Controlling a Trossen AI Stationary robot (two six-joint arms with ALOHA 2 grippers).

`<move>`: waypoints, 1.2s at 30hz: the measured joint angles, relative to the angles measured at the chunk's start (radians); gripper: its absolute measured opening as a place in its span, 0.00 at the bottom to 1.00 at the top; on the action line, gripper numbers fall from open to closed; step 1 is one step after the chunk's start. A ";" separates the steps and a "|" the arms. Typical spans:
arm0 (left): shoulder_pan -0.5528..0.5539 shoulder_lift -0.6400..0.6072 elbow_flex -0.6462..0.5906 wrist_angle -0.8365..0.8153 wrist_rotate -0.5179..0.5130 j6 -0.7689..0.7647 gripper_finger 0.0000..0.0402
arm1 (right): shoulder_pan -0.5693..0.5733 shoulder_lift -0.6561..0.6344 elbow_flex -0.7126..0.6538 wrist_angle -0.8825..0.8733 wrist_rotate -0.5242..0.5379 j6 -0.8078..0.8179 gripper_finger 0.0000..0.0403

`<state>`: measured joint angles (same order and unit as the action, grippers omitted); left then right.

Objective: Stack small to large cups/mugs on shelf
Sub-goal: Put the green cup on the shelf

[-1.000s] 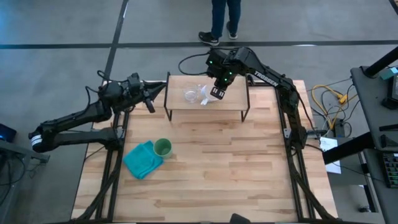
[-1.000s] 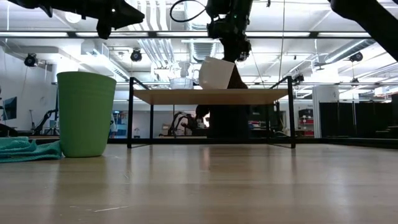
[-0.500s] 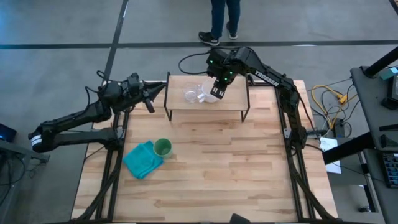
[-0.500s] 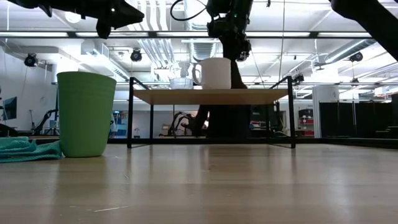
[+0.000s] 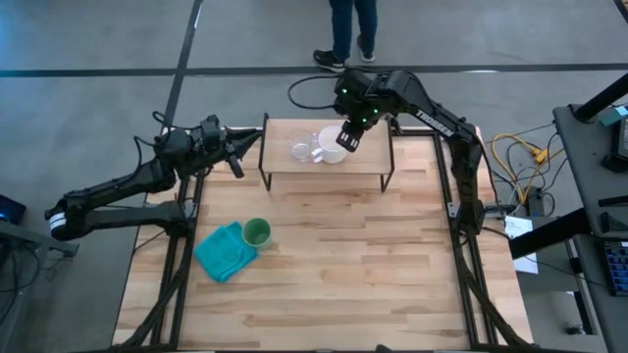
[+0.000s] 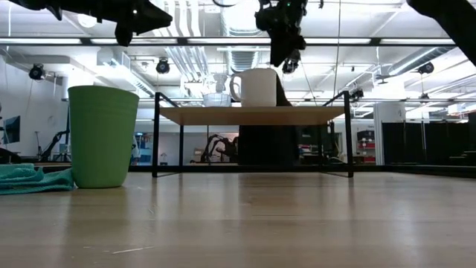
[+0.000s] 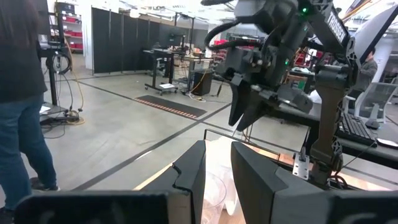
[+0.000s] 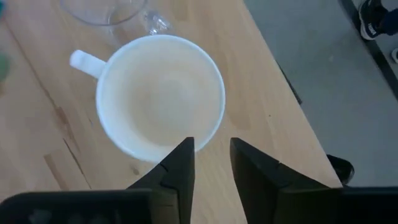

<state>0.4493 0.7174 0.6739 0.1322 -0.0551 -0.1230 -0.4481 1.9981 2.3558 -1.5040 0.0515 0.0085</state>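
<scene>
The white handled mug (image 5: pixel 331 150) (image 6: pixel 258 87) (image 8: pixel 160 93) stands upright on the shelf (image 5: pixel 363 165) (image 6: pixel 253 114), its handle toward the small clear glass cup (image 5: pixel 300 150) (image 6: pixel 216 99) (image 8: pixel 102 9) beside it. My right gripper (image 5: pixel 345 139) (image 6: pixel 286 59) (image 8: pixel 211 158) hovers open just above the mug's right rim, touching nothing. The green cup (image 5: pixel 257 232) (image 6: pixel 103 136) stands on the tabletop, against the teal cloth. My left gripper (image 5: pixel 240 157) (image 7: pixel 217 168) waits open and raised, left of the shelf.
The teal cloth (image 5: pixel 224 250) (image 6: pixel 30 179) lies crumpled on the table's near-left part. The shelf's black legs (image 6: pixel 155 138) stand at the table's far edge. A person's legs (image 5: pixel 353 29) are on the floor beyond the far edge. Cables hang right of the table (image 5: pixel 515 162).
A second ago my right gripper held the white mug tilted over the shelf. It set the mug upright next to the glass, then let go and rose, shifting a little toward the table's right. The mug now stands alone on its base.
</scene>
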 joint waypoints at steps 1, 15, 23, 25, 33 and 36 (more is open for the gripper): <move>0.000 0.000 0.000 0.000 0.000 0.000 0.16 | 0.004 -0.006 0.000 0.000 -0.004 0.011 0.24; 0.000 -0.005 0.000 0.000 0.000 0.032 0.16 | 0.258 -0.035 0.000 0.122 -0.164 -0.125 0.26; 0.000 -0.048 0.000 0.002 0.001 0.031 0.16 | 0.406 -0.034 -0.003 0.397 -0.159 -0.350 0.27; 0.000 -0.063 0.000 0.002 0.014 0.030 0.16 | 0.420 -0.034 -0.006 0.435 -0.156 -0.338 0.27; 0.000 -0.124 0.000 -0.011 0.070 0.030 0.16 | 0.426 -0.034 -0.011 0.440 -0.155 -0.213 0.27; 0.000 -0.138 0.000 -0.041 0.202 0.033 0.16 | 0.434 -0.034 -0.015 0.439 -0.153 -0.199 0.27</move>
<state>0.4496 0.5791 0.6735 0.0909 0.1473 -0.0896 -0.0137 1.9644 2.3409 -1.0647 -0.1020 -0.1902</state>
